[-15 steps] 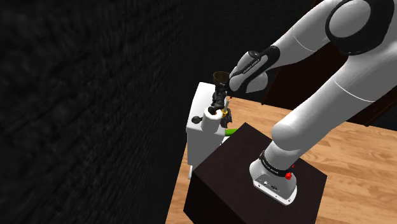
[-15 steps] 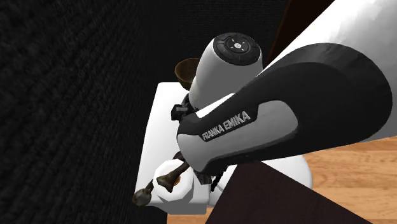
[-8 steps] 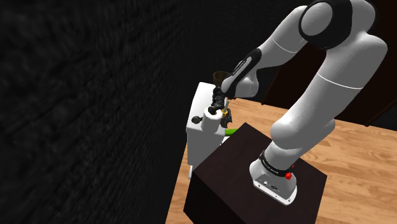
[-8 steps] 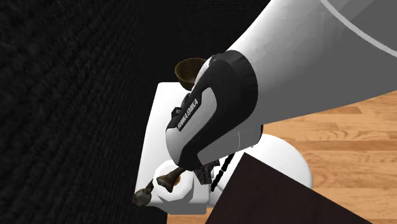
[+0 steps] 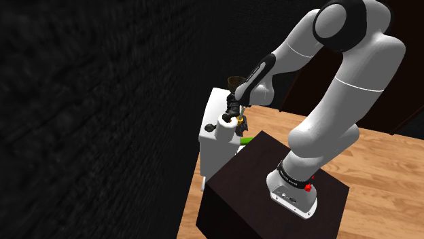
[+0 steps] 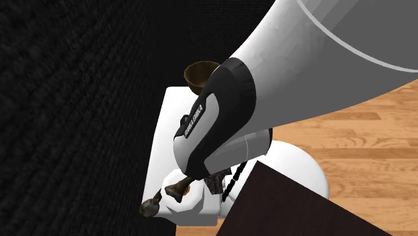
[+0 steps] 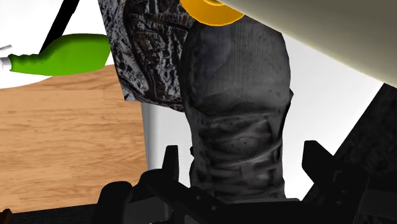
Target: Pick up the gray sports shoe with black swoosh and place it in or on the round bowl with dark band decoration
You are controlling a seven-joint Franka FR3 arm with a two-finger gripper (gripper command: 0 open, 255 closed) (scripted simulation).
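Shoe and bowl sharing the desk
The shoe is lying between the hand's parted fingers, untouched; the bowl is sitting at the desk's far edge.

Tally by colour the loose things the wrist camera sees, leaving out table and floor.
Dark grey shoe: 1
Mottled black-grey object: 1
Green object: 1
Orange-yellow object: 1
Beige object: 1
Total: 5

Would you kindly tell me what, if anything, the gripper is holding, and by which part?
Nothing is held: the open gripper straddles the dark grey shoe at its laces, with gaps between its fingers and the shoe's sides.
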